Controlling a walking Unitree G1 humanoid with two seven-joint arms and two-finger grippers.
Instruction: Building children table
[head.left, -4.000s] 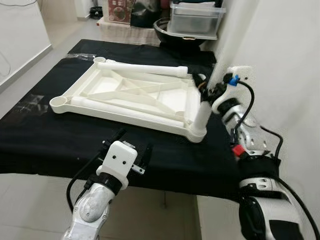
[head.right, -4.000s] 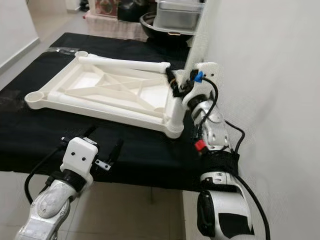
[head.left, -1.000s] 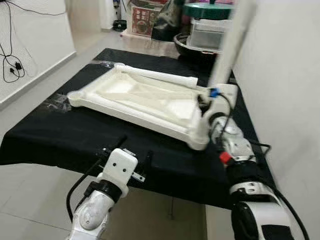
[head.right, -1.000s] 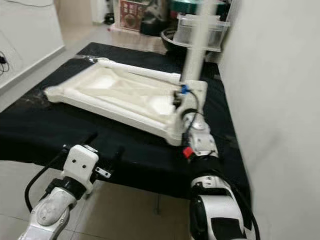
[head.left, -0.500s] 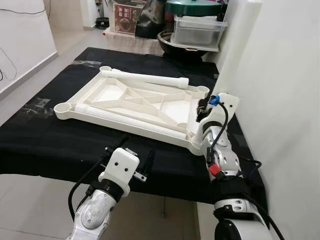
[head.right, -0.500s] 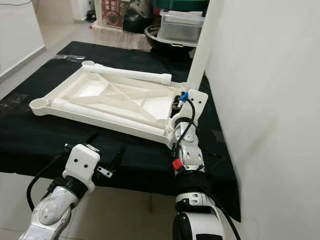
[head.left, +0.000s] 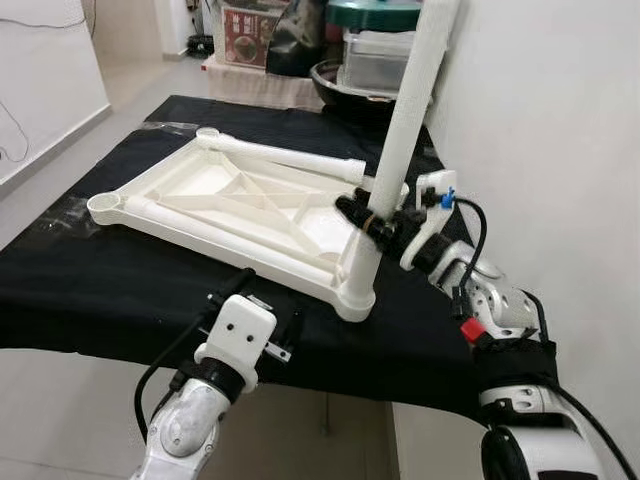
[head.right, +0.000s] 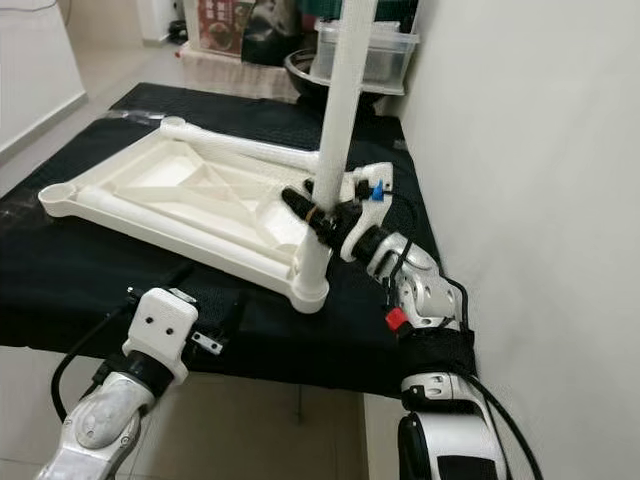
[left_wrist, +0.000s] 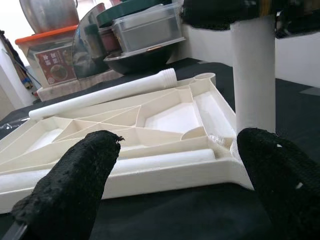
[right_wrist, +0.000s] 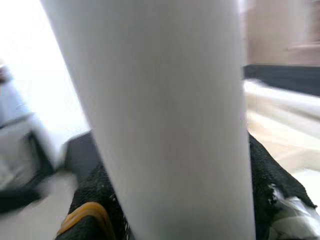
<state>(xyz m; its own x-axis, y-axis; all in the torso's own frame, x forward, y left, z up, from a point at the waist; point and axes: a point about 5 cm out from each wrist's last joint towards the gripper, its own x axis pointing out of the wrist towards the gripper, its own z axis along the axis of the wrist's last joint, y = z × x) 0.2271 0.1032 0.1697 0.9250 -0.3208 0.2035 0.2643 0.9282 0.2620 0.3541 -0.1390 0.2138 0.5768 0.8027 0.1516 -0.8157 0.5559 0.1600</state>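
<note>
A white plastic tabletop (head.left: 200, 195) lies upside down on the black-covered table (head.left: 90, 290). One white leg (head.left: 405, 110) stands nearly upright, leaning slightly, with its lower end at the near right corner socket (head.left: 355, 298). My right gripper (head.left: 368, 222) is shut on this leg low down; in the right wrist view the leg (right_wrist: 160, 115) passes between the black fingers (right_wrist: 95, 200). Two more legs lie on the tabletop, one along the far side (head.left: 285, 156) and one along the near side (head.left: 225, 232). My left gripper (head.left: 260, 302) hovers open at the table's front edge, facing the tabletop (left_wrist: 150, 125).
A white wall (head.left: 560, 120) runs close along the right side of the table. Plastic boxes and a dark bowl (head.left: 385, 60) are stacked behind the table's far end. Bare floor (head.left: 60, 400) lies to the left and in front.
My right gripper has swung the upper part of the upright leg leftward from beside the wall, its lower end staying at the near right corner socket. The left gripper has stayed put. The head view shifted slightly.
</note>
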